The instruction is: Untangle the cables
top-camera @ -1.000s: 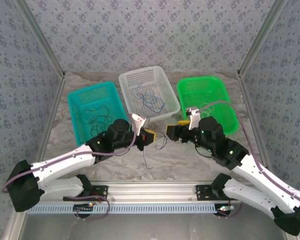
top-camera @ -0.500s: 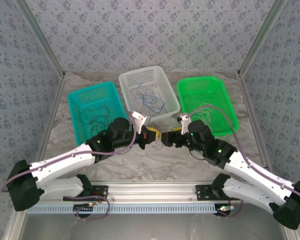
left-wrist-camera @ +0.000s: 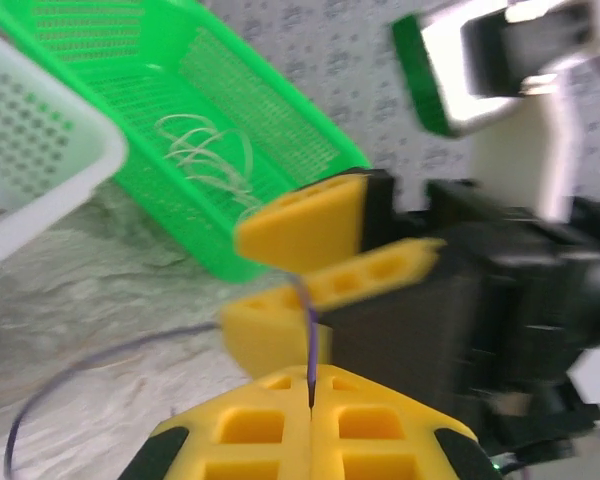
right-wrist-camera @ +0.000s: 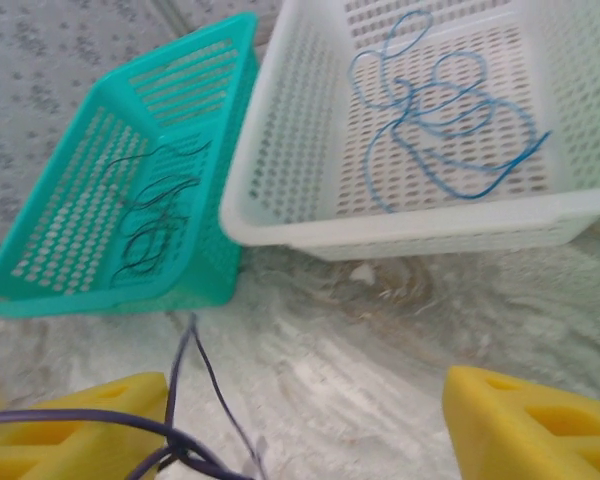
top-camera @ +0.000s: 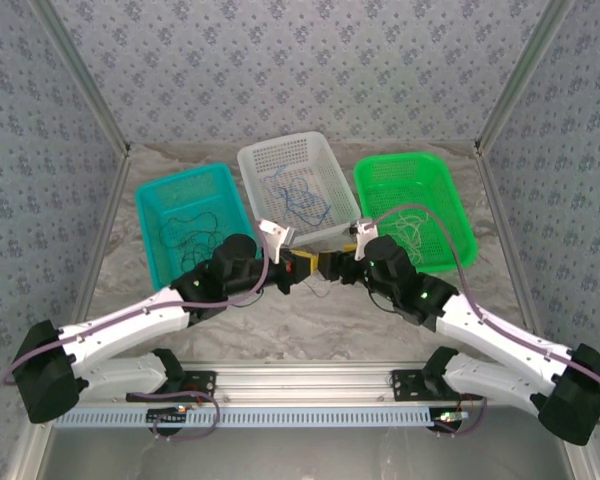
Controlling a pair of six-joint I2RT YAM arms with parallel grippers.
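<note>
Though near white basket rim, cable

Blue cable, white basket; black cables, teal basket; whitish cables, green basket; purple cable pinched

My left gripper has yellow fingers; the cable at them is dark purple. Teal basket: black cables; white basket: blue cables; green basket: whitish cables. Table marbled grey-white.
</note>
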